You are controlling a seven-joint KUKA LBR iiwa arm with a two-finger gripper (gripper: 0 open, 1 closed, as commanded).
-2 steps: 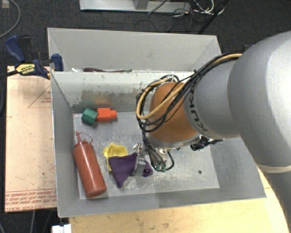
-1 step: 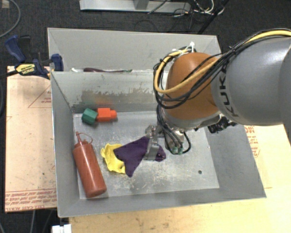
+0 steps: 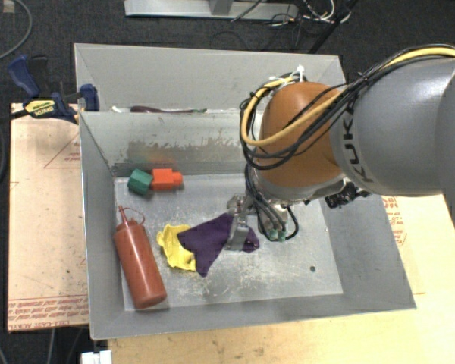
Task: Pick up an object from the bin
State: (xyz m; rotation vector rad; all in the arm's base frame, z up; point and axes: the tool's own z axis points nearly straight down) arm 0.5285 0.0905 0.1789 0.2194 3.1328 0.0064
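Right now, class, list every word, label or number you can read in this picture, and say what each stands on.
"KUK": dark letters on the grey arm; the word's end is hidden.
Nothing to read on the red bottle, green block, orange block, purple cloth or yellow cloth.

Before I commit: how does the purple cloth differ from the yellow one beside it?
The purple cloth is dark and spreads wider; the yellow cloth is bright and bunched smaller. The purple cloth's right end is at the claw; the yellow cloth lies left, nearer the red bottle. The purple cloth overlaps the yellow cloth's edge. Both are crumpled and lie on the floor of the bin.
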